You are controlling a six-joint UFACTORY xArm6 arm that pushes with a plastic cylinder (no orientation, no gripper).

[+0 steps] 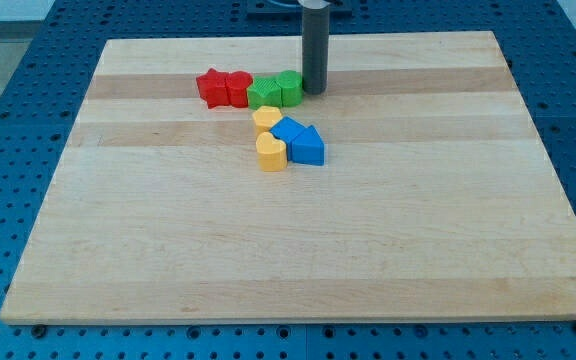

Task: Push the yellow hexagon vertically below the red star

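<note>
- my tip [314, 91] stood just right of the green blocks [276, 90], which blocked any path toward the view's left.
- the red blocks [224, 87] closed that row further left.
- the blue blocks [299, 140] flanked the yellow hexagon [266, 118] on the right; a yellow heart [271, 152] sat below it.
- the wooden board [298, 260] lay open toward the view's bottom.
</note>
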